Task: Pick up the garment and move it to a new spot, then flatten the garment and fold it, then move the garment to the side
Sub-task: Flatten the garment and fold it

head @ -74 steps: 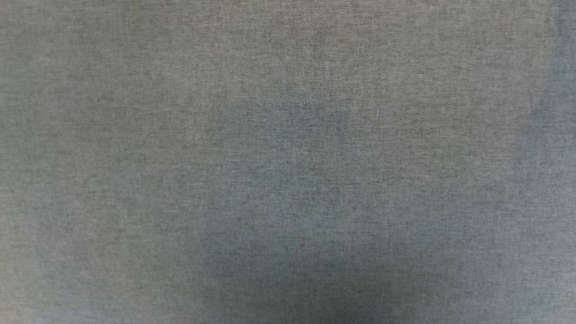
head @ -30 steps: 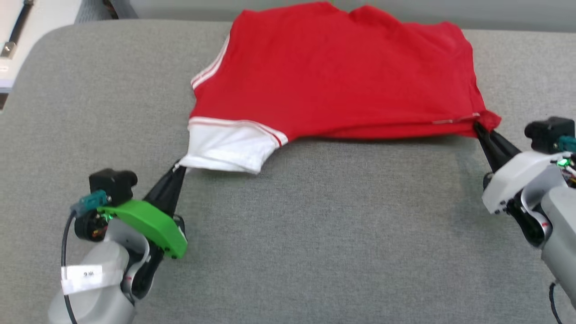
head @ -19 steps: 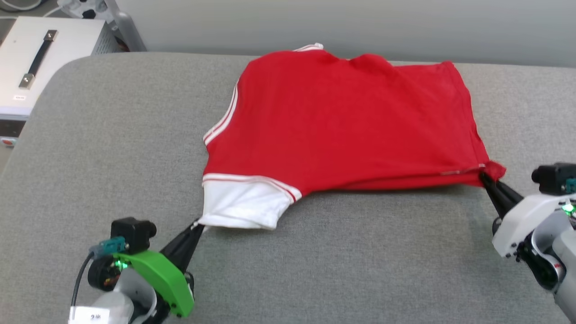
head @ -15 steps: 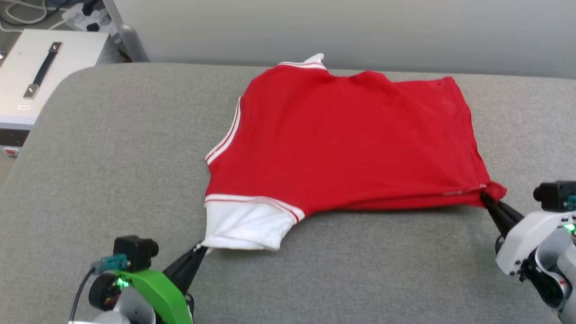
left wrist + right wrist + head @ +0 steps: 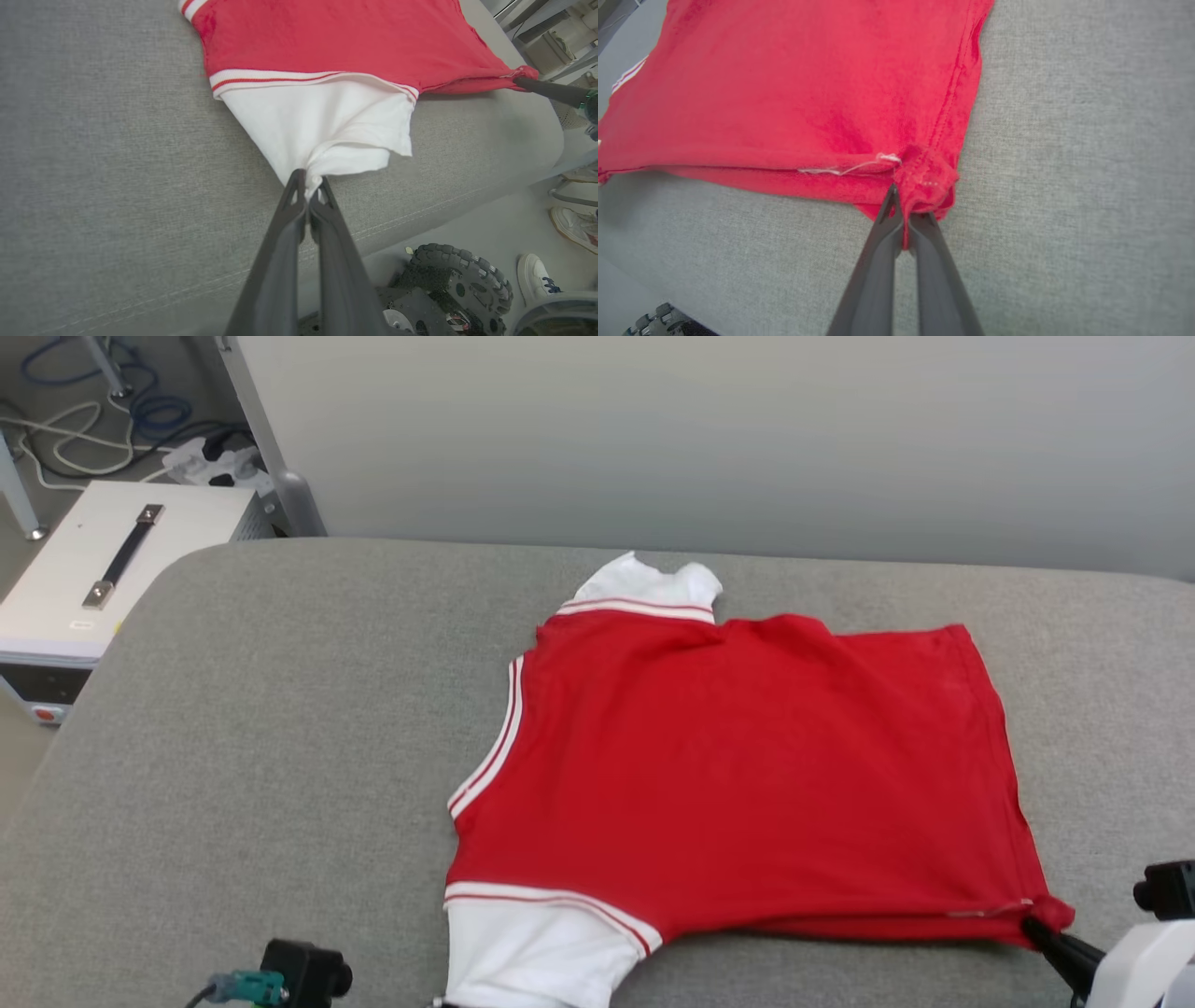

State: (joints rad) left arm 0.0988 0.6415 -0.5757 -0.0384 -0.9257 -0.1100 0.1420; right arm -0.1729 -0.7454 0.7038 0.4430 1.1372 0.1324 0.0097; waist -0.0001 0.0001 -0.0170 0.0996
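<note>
The garment (image 5: 738, 775) lies spread on the grey padded table (image 5: 280, 709), plain red side up, with its lettering and number hidden. One white sleeve (image 5: 653, 583) points to the far edge. The other white sleeve (image 5: 322, 121) is at the near left, and my left gripper (image 5: 308, 184) is shut on its hem, pulling it to a point. At the near right, my right gripper (image 5: 906, 210) is shut on the bunched red hem corner (image 5: 927, 179). In the head view the right gripper (image 5: 1038, 926) meets that corner at the lower right.
A white box with a black handle (image 5: 121, 560) stands left of the table, with cables (image 5: 84, 429) on the floor behind it. A pale wall runs along the far side. Below the table's near edge are my wheel (image 5: 460, 280) and a person's shoes (image 5: 537, 280).
The head camera has tilted up, so the whole picture has slid down. The garment has come slightly toward me from the far edge, showing more of the far sleeve. Both grippers keep their hold.
</note>
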